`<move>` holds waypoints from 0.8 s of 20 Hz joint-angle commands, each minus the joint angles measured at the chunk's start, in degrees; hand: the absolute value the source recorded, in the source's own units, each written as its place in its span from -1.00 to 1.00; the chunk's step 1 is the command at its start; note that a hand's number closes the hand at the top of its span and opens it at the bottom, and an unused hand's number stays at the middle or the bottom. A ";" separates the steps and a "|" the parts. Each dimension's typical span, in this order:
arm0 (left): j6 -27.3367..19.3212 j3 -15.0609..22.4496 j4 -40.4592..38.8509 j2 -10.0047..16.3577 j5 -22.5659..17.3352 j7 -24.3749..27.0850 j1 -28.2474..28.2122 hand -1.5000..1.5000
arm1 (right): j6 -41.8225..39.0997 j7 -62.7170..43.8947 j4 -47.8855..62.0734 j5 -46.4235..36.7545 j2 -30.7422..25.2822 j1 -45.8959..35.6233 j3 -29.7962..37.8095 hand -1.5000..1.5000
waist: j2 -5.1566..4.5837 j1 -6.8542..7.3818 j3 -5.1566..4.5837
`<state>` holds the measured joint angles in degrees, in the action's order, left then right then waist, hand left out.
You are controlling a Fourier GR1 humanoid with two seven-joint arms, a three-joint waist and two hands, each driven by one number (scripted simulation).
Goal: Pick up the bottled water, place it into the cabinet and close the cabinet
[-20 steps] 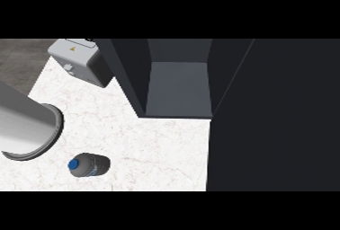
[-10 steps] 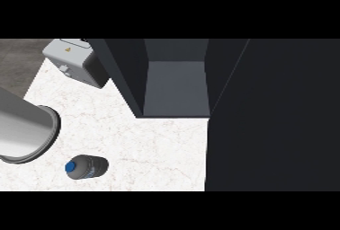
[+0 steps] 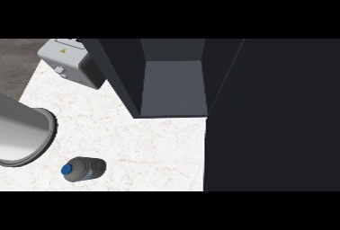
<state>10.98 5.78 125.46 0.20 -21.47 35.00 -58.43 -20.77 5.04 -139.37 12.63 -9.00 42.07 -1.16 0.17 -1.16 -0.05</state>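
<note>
Grey cylinder at left, near bottled water (image 3: 83, 169).

The white desk (image 3: 146, 139) is lit evenly and brightly; the cabinet (image 3: 171, 87) interior is left dim, shadows seemingly faint.

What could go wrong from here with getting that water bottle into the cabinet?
The bottled water stands close to the grey cylinder, so a careless swing of an arm might knock it over or roll it away before any grasp. The cabinet opening is narrow between dark walls, so the bottle could clip an edge on the way in and tip.
</note>
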 commanded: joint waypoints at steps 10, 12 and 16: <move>-4.33 -7.49 -23.29 0.63 0.79 -0.91 20.53 -1.00 | -4.30 3.13 -13.22 5.89 -0.04 14.27 0.76 -1.00 | -0.01 -0.48 -0.06; -4.54 -7.08 -26.86 0.11 1.98 -0.10 23.60 -1.00 | -5.34 5.34 -10.12 7.10 0.01 13.81 2.22 -1.00 | -0.04 -0.06 -0.01; -5.13 -10.62 -35.04 1.00 0.89 0.11 31.60 -1.00 | -7.54 8.29 -12.12 4.70 0.21 18.69 1.77 -1.00 | -0.01 -0.69 -0.08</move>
<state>6.62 -2.06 96.90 0.72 -19.90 35.05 -33.43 -27.50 15.91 -139.38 12.74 -8.60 54.57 -0.01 0.15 -1.48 -0.08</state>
